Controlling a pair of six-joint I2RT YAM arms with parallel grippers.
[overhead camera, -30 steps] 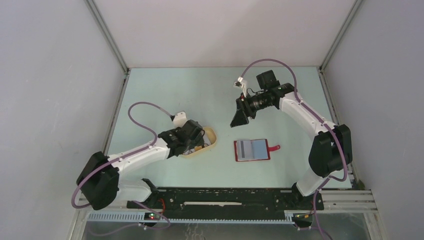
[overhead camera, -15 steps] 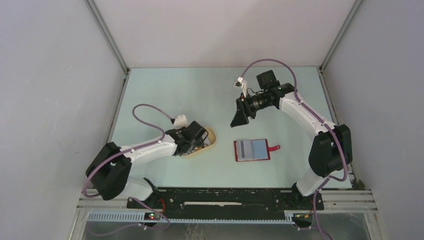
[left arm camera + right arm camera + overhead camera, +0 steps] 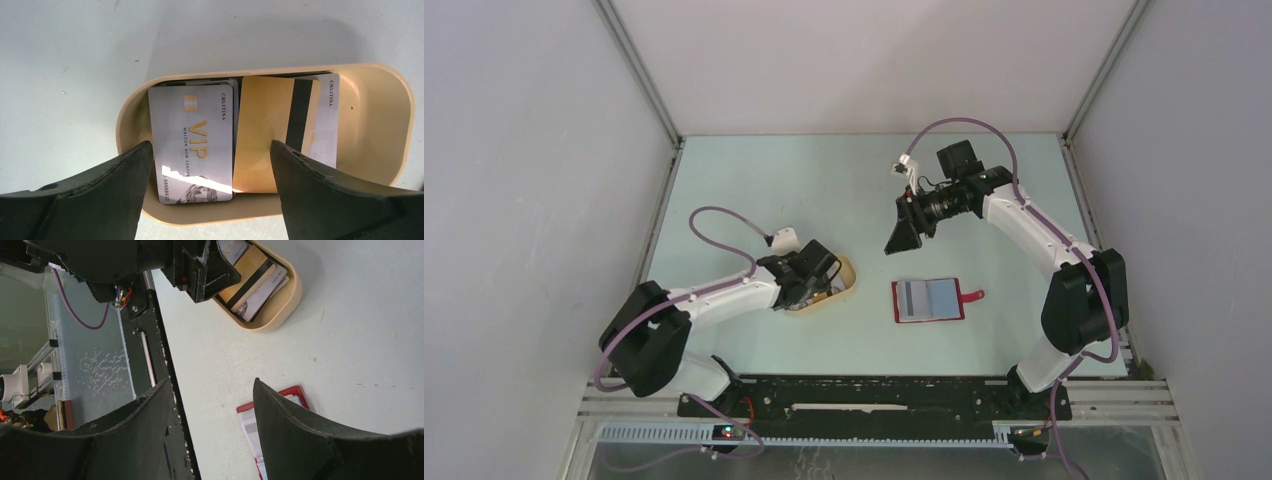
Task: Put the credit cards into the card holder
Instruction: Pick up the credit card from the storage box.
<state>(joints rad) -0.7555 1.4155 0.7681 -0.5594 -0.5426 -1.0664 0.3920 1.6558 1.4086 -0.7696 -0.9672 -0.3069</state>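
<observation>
Tools both apart: left tool nearer tray of credit cards than before, right tool unmoved.

Cards in tray; holder rightward, perhaps one inside.

My table is pale blue-green, faintly speckled, and evenly lit with soft shadows. Plain grey-white walls close it in at the back and both sides, with metal posts slanting up at the far corners. Along the near edge runs a black rail, and nearer still a white slotted duct.
</observation>
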